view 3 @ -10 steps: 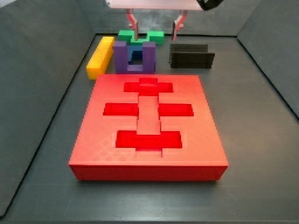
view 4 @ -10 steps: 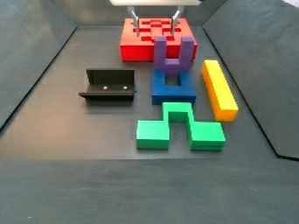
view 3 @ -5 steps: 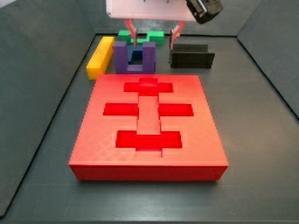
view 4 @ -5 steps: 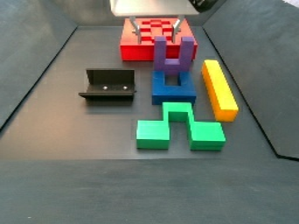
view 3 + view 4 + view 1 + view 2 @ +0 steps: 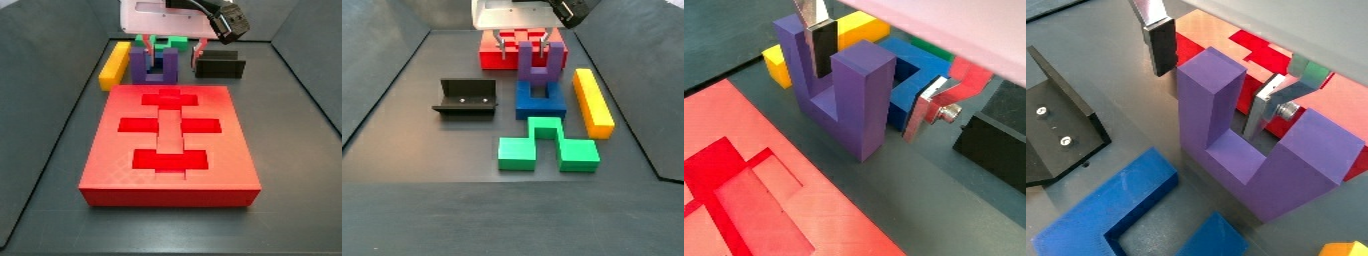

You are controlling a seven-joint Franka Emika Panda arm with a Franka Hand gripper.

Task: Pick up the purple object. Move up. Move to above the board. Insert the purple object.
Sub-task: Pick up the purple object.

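In both wrist views the gripper stands open, its 2 fingers either side of 1 arm of the purple object, not visibly clamped on it. The purple object stands on the floor at the board's 12 o'clock edge in a side view. Only a side view shows the blue block, green block, yellow bar and fixture spread out.

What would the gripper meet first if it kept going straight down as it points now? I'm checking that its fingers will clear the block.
Probably the purple object's bottom crossbar: the open gripper straddles one arm of the purple object, its fingers apart from it.
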